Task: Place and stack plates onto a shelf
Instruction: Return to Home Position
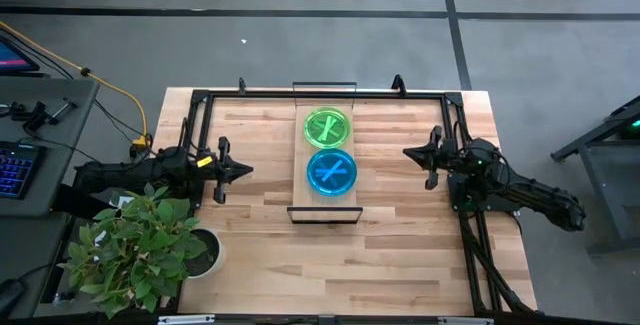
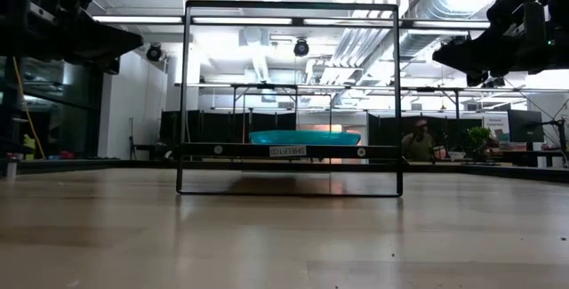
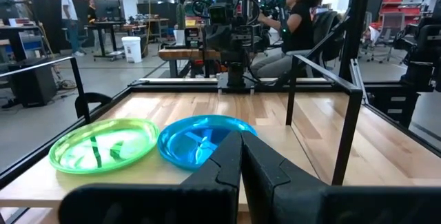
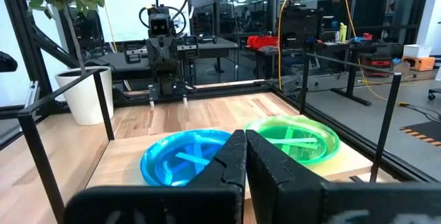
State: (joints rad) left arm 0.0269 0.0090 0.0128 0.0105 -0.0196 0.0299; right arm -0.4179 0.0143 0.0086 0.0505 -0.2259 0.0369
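At the middle of the worktop (image 1: 400, 255) stands one shelf (image 1: 299, 193). Its long axis runs from the far edge toward the near edge, with dark bars at both short ends. The low view shows its board raised off the worktop in a dark frame.

Two piles of plates lie on the board, flat and face up, one after the other along that axis. The green plates (image 1: 328, 128) are at the far end and the blue plates (image 1: 331, 173) at the near end. Bright stripes cross in an X on each pile, and how many plates each pile holds cannot be told.

Two arms flank the shelf, both apart from it. The left tool (image 1: 240, 171) hovers off the shelf's left side, level with the blue pile and pointing at it. Its fingers (image 3: 227, 162) are pressed together with nothing between them. The right tool (image 1: 412, 152) hangs off the right side, pointing toward the shelf, its fingers likewise closed on nothing.

One potted plant (image 1: 150, 240) sits at the near left corner.
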